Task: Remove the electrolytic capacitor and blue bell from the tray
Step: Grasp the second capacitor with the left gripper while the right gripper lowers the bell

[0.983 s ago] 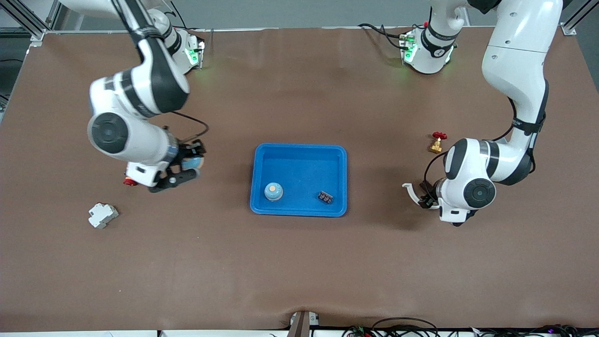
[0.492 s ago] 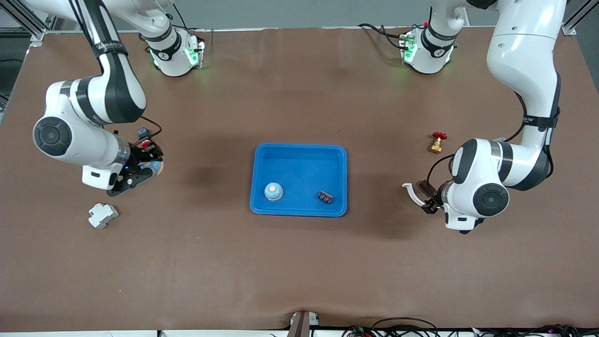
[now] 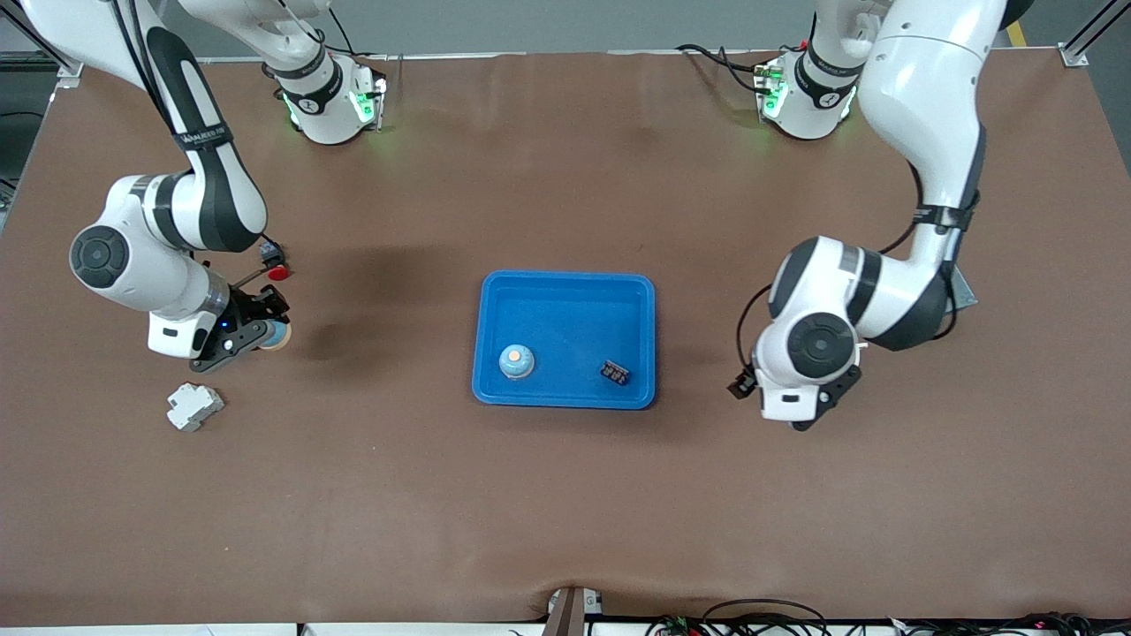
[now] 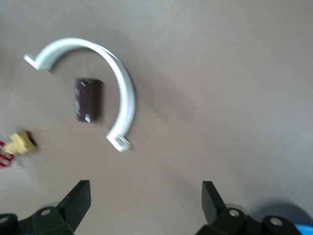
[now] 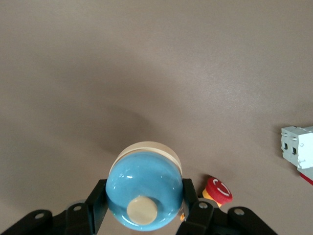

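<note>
A blue tray (image 3: 565,279) sits mid-frame on the brown worktop (image 3: 565,495), with a blue bell (image 3: 517,360) and a small dark component (image 3: 615,373) in its lower part. Toward the right arm's end, the right tool (image 3: 258,334) grips a second blue bell (image 5: 144,197). The left tool (image 4: 146,196) gapes wide above a dark capacitor (image 4: 88,99), white curved clamp (image 4: 125,83) and brass valve (image 4: 22,142) — all hidden under the arm in the front view.

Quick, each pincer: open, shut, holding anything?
Left pincer: open, empty, above the table.
Right pincer: shut on the blue bell.

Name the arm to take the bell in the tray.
Left. The left hand is open and empty near the tray; the right hand is shut on another bell.
</note>
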Robot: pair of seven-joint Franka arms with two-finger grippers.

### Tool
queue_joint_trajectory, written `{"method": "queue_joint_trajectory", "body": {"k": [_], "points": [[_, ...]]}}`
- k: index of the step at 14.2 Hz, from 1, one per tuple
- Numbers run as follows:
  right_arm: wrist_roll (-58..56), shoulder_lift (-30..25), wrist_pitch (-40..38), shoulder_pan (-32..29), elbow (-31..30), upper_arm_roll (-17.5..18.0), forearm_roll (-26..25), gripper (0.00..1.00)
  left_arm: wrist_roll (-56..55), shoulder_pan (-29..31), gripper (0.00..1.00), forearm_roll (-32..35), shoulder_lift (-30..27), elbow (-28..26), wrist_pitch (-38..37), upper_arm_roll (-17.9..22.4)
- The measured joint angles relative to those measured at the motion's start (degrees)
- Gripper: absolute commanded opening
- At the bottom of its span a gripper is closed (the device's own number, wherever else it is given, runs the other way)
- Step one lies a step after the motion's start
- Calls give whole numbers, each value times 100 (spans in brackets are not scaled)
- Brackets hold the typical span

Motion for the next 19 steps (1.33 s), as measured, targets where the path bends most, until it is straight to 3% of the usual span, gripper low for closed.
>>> {"method": "queue_joint_trajectory", "body": {"k": [7, 12, 16, 19], "points": [[-1, 824, 250, -148, 410, 3, 0, 1, -1729, -975, 99, 0, 493, 51, 1426, -12], [-3, 1181, 408, -223, 581, 9, 0, 3, -2440, -1249, 81, 0, 883, 265, 1822, -9], [-3, 1314, 493, -223, 637, 15, 0, 5, -2645, -1380, 74, 0, 1053, 280, 2124, -12], [-3, 1359, 500, -223, 683, 15, 0, 20, -2680, -1448, 67, 0, 1173, 296, 2381, -12]]}}
